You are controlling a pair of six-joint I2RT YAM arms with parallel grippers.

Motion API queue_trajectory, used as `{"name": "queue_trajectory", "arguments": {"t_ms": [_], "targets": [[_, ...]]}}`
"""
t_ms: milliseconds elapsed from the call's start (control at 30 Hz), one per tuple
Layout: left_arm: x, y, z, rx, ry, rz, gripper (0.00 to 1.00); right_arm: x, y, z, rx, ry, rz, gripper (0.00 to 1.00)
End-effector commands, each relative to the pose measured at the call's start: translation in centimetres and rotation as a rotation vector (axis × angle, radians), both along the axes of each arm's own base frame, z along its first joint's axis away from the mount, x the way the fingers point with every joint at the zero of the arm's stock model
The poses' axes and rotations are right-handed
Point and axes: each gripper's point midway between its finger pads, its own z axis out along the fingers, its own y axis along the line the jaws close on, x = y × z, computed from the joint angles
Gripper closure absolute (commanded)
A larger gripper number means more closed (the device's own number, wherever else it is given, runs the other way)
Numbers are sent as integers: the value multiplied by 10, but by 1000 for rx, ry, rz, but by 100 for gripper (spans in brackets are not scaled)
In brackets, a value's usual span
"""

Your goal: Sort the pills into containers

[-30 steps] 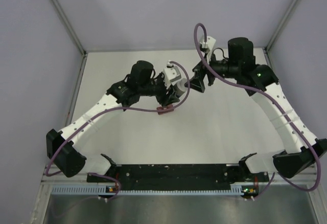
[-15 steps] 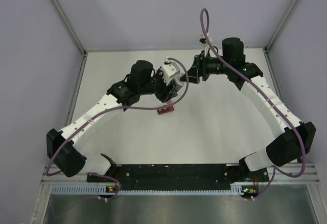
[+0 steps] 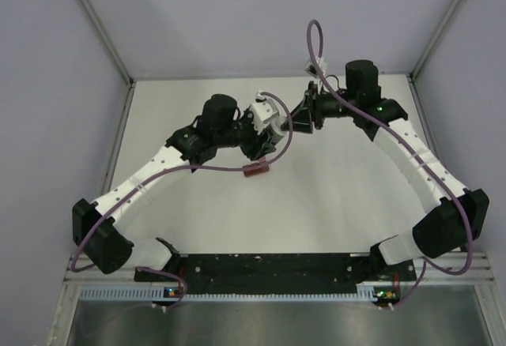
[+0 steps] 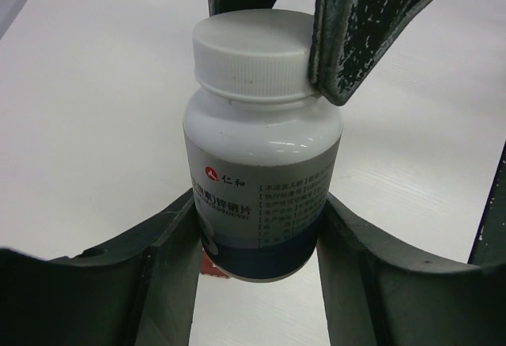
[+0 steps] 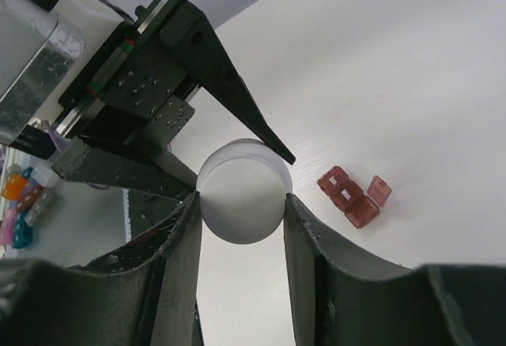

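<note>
Your white bench [image 3: 340, 196]: left end effector [image 4: 257, 204] grips the one bottle [image 4: 261, 148], right end effector [image 5: 241, 204] clamps its cap [image 4: 253, 50], one containers strip [image 5: 353, 197] near them.

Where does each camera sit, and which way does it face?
Top external: above and behind the arm bases, looking down at the table; both arms show, left gripper and right gripper facing each other.
Left wrist: on the left arm, looking along its own fingers at the pill bottle they clamp.
Right wrist: on the right arm, looking end-on at the bottle's cap between its own fingers.
Shared: both wrist views show the cap; top and right wrist views show the containers.
</note>
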Motion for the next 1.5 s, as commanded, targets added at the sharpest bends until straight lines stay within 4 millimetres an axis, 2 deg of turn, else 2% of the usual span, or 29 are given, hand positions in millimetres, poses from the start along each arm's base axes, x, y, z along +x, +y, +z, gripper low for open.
{"name": "queue_trajectory", "arguments": {"t_ms": [0,167,333,633,800,933,1200,1467], "targets": [[-16,-6,18,-51,-60,-114,100,-24,-9,27,-6,-279,135,83],[-43,-9,14,-54,-40,-268,100,-27,-21,30,-95,-524,189,87],[-63,-10,13,-58,-25,-391,100,-28,-26,28,-138,-616,222,88],[-70,-9,5,-40,-14,-438,100,-32,-29,31,-154,-695,259,88],[-66,-10,10,-50,-14,-411,100,-33,-29,28,-159,-667,260,75],[-65,-12,9,-53,-3,-406,100,-34,-30,22,-165,-646,260,71],[-59,-13,10,-54,1,-378,100,-34,-30,20,-170,-614,246,50],[-56,-15,10,-55,10,-368,100,-36,-27,15,-165,-575,245,38]]}}
